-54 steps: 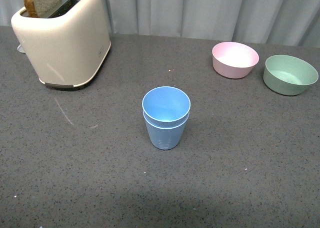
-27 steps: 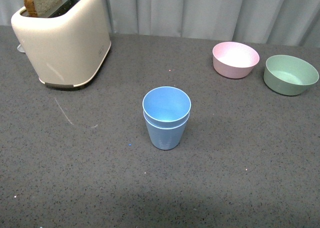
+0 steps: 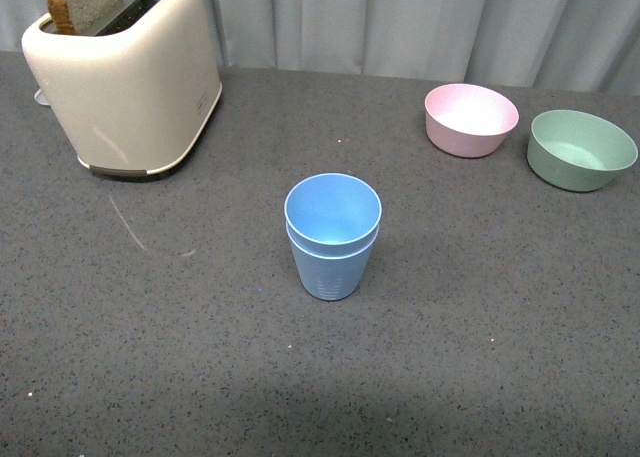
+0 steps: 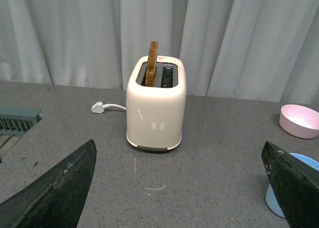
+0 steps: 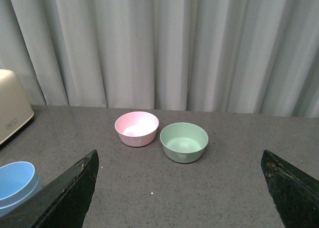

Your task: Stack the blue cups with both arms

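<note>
Pale grey curtains hang behind a dark grey speckled bench (image 3: 150, 357). In the upper left of the front view stands a cream plastic toaster (image 3: 125, 77) with a slice of brown toast (image 3: 80, 2) poking out. At the centre sit the two light blue tapered plastic cups (image 3: 332, 235), upright, one nested inside the other. In the upper right are a pink round bowl (image 3: 470, 119) and, beside it, a pale green round bowl (image 3: 581, 149). The left hand (image 4: 179, 188) and right hand (image 5: 179, 188) both hang spread and empty, well apart from the cups. The stack looks finished; the sound course is probably to hold both arms clear and avoid nudging it.
</note>
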{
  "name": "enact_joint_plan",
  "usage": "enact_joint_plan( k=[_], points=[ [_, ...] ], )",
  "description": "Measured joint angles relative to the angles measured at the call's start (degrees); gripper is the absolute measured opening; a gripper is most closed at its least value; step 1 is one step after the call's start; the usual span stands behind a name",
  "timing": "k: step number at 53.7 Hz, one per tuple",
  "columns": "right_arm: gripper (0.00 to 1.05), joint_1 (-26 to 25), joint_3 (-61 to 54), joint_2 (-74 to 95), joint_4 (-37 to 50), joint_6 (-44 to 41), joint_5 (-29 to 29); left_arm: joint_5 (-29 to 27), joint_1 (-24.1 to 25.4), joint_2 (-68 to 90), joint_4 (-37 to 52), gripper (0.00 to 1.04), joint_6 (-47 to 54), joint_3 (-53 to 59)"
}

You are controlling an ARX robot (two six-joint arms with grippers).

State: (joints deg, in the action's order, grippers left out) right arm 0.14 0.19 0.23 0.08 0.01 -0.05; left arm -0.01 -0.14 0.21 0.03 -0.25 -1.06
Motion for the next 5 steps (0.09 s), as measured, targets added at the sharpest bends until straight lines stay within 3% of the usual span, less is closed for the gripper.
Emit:
enact_joint_plan(
  k=[5],
  points=[
    [0.95,0.0,0.0,0.0,0.0,0.0,0.0,0.0,0.0,0.0,0.0,0.98,0.0,0.0]
  ],
)
